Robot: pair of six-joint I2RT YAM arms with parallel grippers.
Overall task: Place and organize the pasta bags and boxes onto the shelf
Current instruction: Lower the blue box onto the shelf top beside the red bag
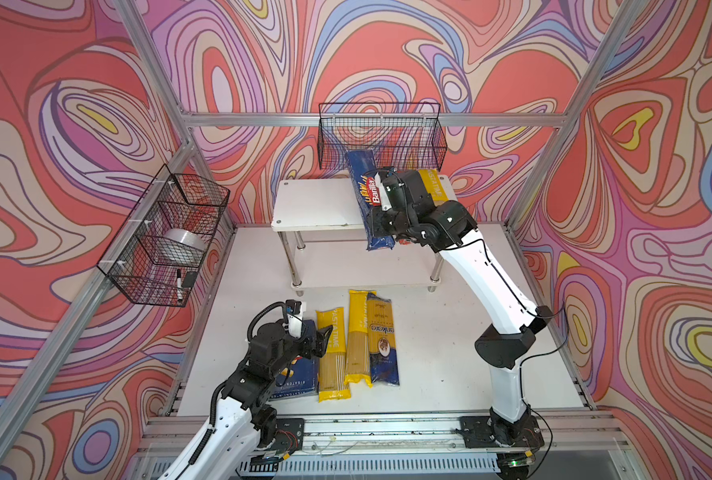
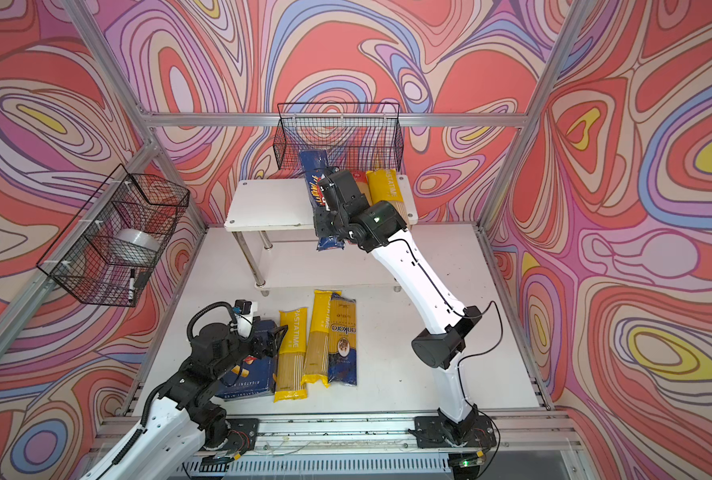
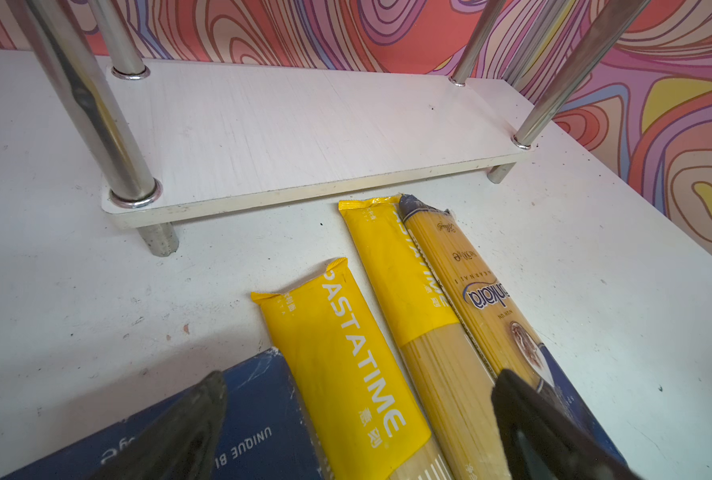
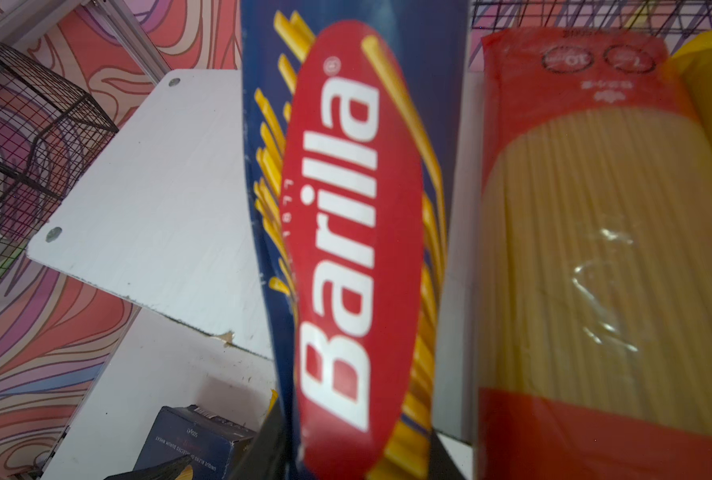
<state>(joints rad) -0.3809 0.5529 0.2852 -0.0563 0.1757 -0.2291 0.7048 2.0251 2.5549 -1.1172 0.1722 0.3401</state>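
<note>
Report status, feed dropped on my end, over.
Left end effector open above yellow bag. Right end effector shut on spaghetti box, over top shelf board. Red bag alongside, not touching.

On surface (image 1: 449,353): shelf (image 1: 312,203) at 12 o'clock; toward 7 o'clock, rigatoni carton (image 1: 300,382), yellow packet (image 1: 332,361), second yellow packet (image 1: 359,336), dark blue packet (image 1: 383,345). On shelf's top board, 3 o'clock end: red packet (image 4: 574,208), third yellow packet (image 1: 433,187).

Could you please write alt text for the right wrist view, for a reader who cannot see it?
The right gripper holds a blue Barilla spaghetti box across the shelf's white top board, beside a red spaghetti bag lying there.
</note>
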